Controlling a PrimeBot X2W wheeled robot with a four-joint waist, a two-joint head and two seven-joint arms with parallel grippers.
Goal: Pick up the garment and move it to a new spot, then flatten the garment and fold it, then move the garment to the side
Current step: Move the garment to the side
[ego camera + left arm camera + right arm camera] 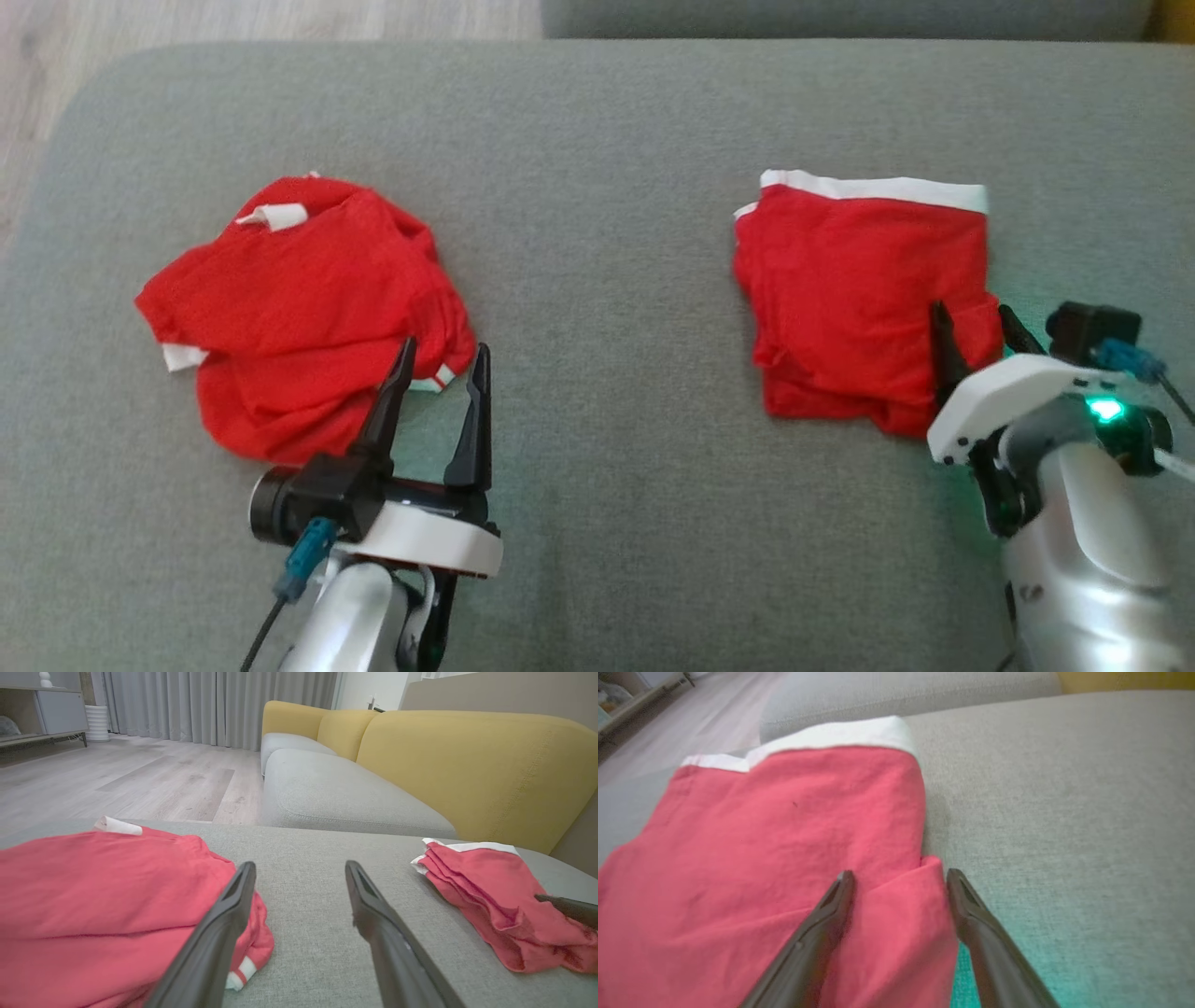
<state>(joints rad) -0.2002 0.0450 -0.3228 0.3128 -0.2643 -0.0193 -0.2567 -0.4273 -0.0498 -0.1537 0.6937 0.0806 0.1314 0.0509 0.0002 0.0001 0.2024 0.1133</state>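
Surface: a grey cushion [607,233] is carrying two red pieces, lying well apart.
Crumpled garment [299,308]: lying bunched at centre left of the head view, with white trim showing at its top and lower edges.
Folded garment [859,280]: lying flat and squared at centre right, its white band [878,189] running along the top edge.
Left gripper [445,347]: hovering released with fingers spread at the crumpled garment's lower right edge, grasping nothing.
Right gripper [971,310]: sitting unclenched at the folded garment's lower right corner, its fingers straddling a raised fold without pinching it.
Handling: judged light, soft and limp. It is likely to be sagging and unfolding if lifted by one point. It is not fragile.
Hold, crumpled: the thick bunched rim nearest the left fingers is looking best.
Hold, folded: pinching through all layers at the corner is advised.
Risk: a shallow pinch is likely catching the top layer only.
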